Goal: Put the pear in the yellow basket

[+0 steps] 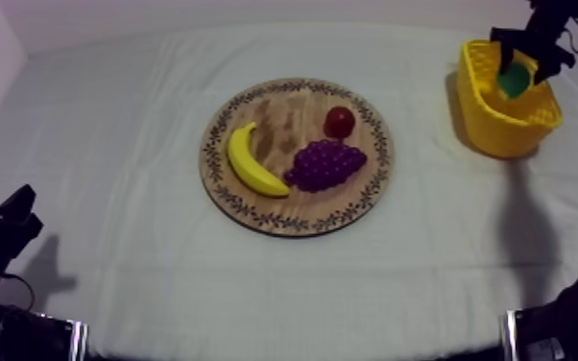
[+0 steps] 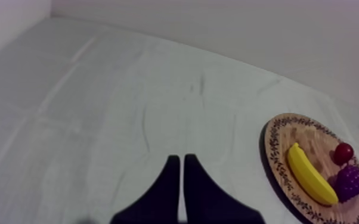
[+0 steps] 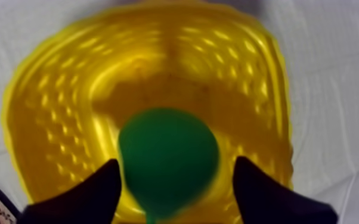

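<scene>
From above, the right hand (image 1: 521,63) hangs over the yellow basket (image 1: 504,130) at the far right of the surface (image 1: 110,144) and hides part of the basket's inside. The green pear (image 1: 515,81) shows between its fingers, within the basket's rim; I cannot tell whether it rests on the bottom. The wooden board (image 1: 298,223) lies mid-surface and carries a banana (image 1: 250,163), grapes (image 1: 324,165) and a small red fruit (image 1: 339,122). Bare grey-white cloth lies between board and basket. The left hand (image 1: 10,226) sits low at the near left, its arm cut off by the edge. A pale wall rises behind the far edge.

In the left wrist view, the left hand's fingers (image 2: 197,190) lie pressed together as a narrow wedge over open cloth. The board, off to one side, is partly cut off.

In the right wrist view, the right hand's fingers (image 3: 92,193) are spread, with the pear between them over the basket's floor. A clear gap shows at one finger; contact at the other is hard to judge.
</scene>
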Controlling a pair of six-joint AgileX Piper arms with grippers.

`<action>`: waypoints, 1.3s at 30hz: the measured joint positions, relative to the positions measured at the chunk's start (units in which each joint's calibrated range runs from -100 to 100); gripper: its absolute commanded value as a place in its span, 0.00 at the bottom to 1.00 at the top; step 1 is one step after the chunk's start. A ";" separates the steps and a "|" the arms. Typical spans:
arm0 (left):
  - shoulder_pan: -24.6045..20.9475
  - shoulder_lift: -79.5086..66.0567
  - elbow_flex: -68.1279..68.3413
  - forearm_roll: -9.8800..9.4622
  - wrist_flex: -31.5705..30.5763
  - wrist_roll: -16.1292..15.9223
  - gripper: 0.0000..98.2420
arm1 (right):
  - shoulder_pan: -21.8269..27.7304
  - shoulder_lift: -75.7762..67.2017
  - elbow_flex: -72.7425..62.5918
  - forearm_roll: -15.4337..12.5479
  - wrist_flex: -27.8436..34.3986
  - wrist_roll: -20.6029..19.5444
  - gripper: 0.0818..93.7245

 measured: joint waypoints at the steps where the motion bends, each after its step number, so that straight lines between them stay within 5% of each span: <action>1: 0.00 0.00 0.00 0.00 0.00 0.00 0.00 | 0.20 0.24 -0.25 -0.41 0.55 0.23 0.77; 15: 0.00 0.00 0.00 0.00 0.00 0.00 0.00 | -0.19 -9.53 2.10 -1.54 0.75 3.66 0.80; 24: 0.00 0.00 0.00 0.00 0.00 0.00 0.00 | -0.16 -28.23 10.41 -5.10 -7.17 4.13 0.60; 31: 0.00 0.00 0.00 0.00 0.00 0.00 0.00 | 1.15 -45.21 22.88 -9.48 -20.62 4.93 0.45; 39: 0.00 0.00 0.00 0.00 0.00 0.00 0.00 | -1.23 -64.81 42.04 -10.57 -32.54 4.36 0.22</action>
